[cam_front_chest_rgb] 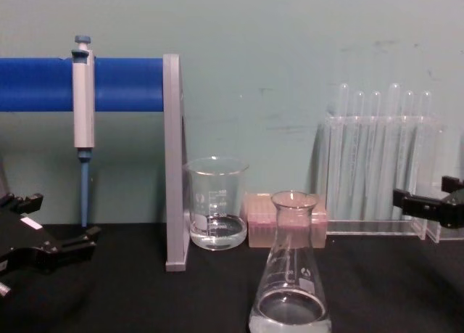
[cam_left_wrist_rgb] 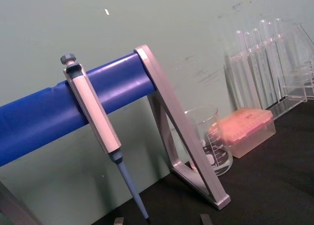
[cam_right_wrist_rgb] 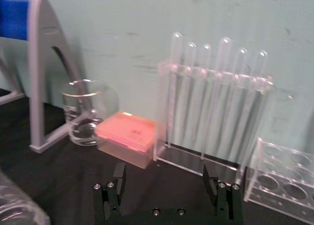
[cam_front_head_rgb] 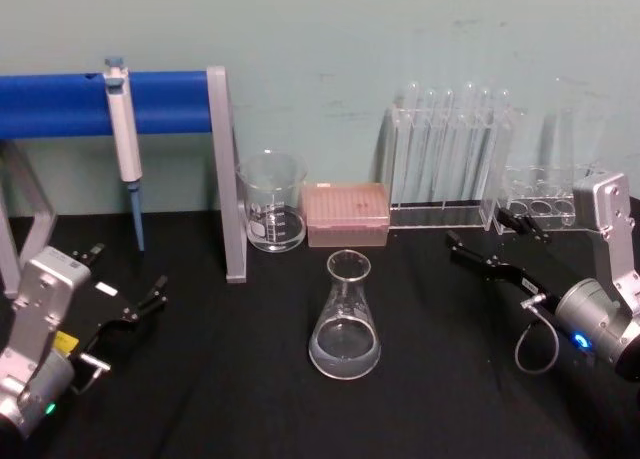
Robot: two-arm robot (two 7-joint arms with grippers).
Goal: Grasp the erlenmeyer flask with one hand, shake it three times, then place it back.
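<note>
Where black cloth lies, the conical clear-glass erlenmeyer flask (cam_front_head_rgb: pixel 345 319) stands upright.

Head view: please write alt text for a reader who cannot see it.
An erlenmeyer flask with a little clear liquid stands upright at the centre of a black table, untouched, with the open left gripper and open right gripper low at either side. Behind it stand a beaker, a pink tip box, a test tube rack and a pipette hung on a blue bar.

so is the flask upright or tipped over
Upright. The flask stands on its wide base on the black table, neck pointing up, a little clear liquid level at the bottom; neither gripper touches it.
</note>
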